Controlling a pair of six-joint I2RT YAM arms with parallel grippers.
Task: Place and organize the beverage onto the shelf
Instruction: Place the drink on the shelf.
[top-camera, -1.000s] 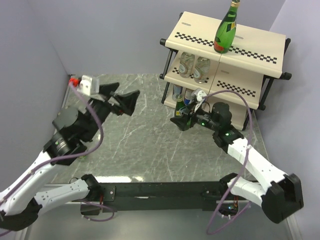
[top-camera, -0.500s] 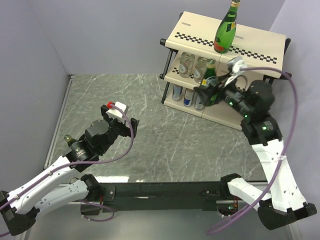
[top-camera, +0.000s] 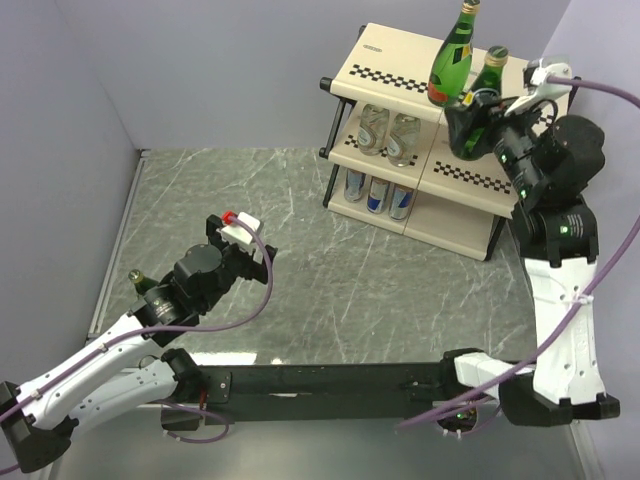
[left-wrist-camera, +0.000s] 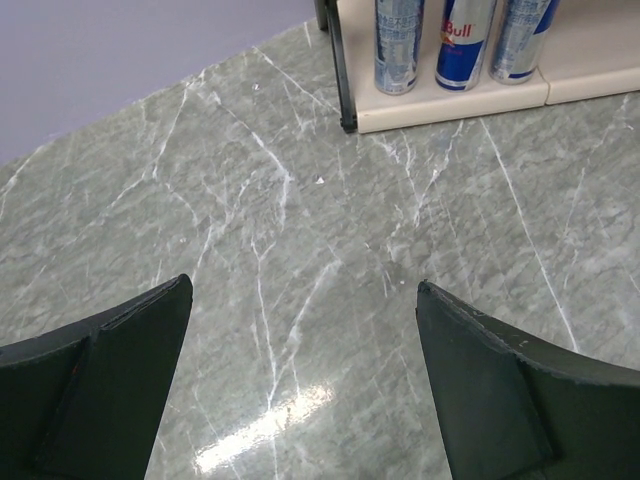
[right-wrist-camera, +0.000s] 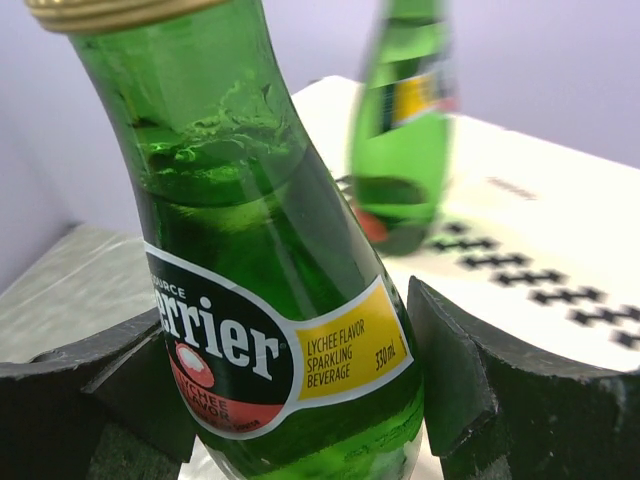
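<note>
Right gripper (right-wrist-camera: 285, 330) is clamped on a green bottle (right-wrist-camera: 270, 300) over the shelf (top-camera: 400, 65) top. Left gripper (left-wrist-camera: 302, 290) is wide open above the table (left-wrist-camera: 300, 150).

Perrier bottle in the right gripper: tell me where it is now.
Top external view, upper right: the Perrier bottle sits in the right gripper over the shelf's top board, just right of the standing green bottle.

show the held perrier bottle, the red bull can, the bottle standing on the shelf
held perrier bottle (right-wrist-camera: 255, 335): right wrist view, label
red bull can (left-wrist-camera: 464, 45): left wrist view, body
standing bottle (top-camera: 452, 62): top external view, body
</note>
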